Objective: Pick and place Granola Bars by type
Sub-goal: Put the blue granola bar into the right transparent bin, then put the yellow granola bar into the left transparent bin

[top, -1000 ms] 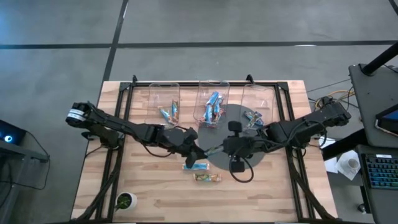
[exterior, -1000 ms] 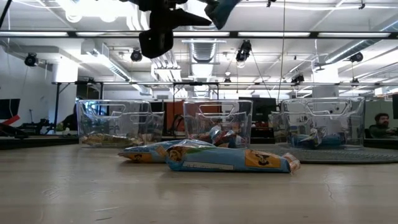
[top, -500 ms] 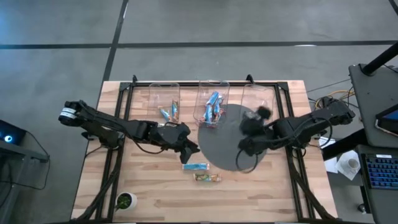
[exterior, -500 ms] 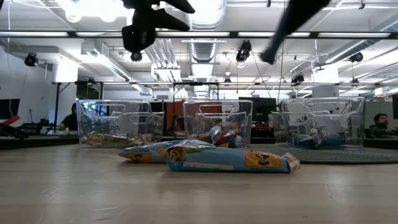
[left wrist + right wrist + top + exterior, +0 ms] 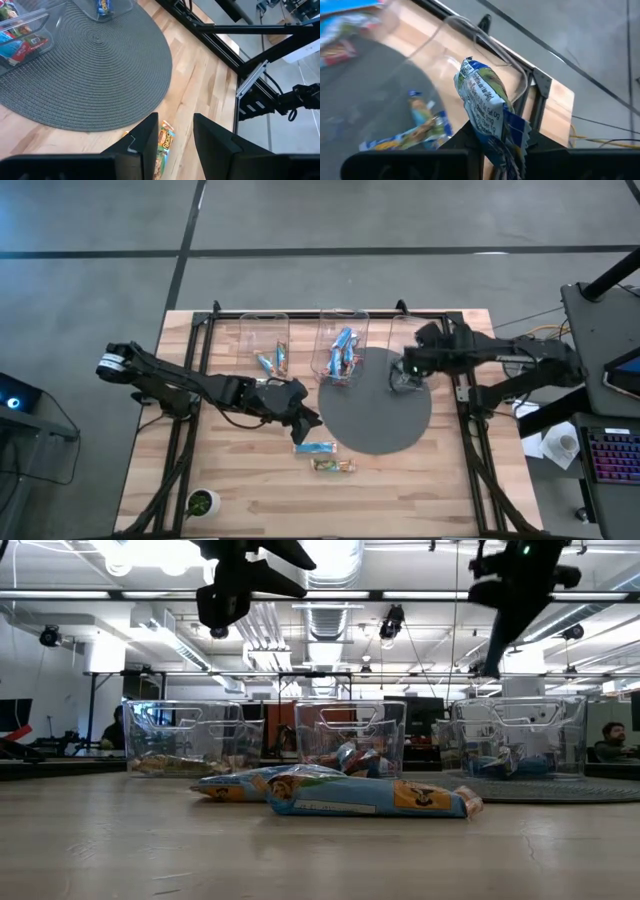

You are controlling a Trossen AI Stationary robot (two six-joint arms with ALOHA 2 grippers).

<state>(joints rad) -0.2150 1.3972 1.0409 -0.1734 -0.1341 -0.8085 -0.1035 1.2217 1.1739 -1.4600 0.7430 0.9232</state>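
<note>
The right gripper (image 5: 405, 368) hangs over the right bin (image 5: 412, 330) at the bench's far edge, jaws pinching a blue bar (image 5: 487, 107) upright above bars already lying in that bin. The left gripper (image 5: 305, 420) hovers mid-bench beside the round mat (image 5: 385, 425), jaws spread and empty. Two bars (image 5: 316, 447) lie on bare wood just beside the mat's near edge. The middle bin (image 5: 342, 350) and left bin (image 5: 265, 345) also hold bars.
</note>
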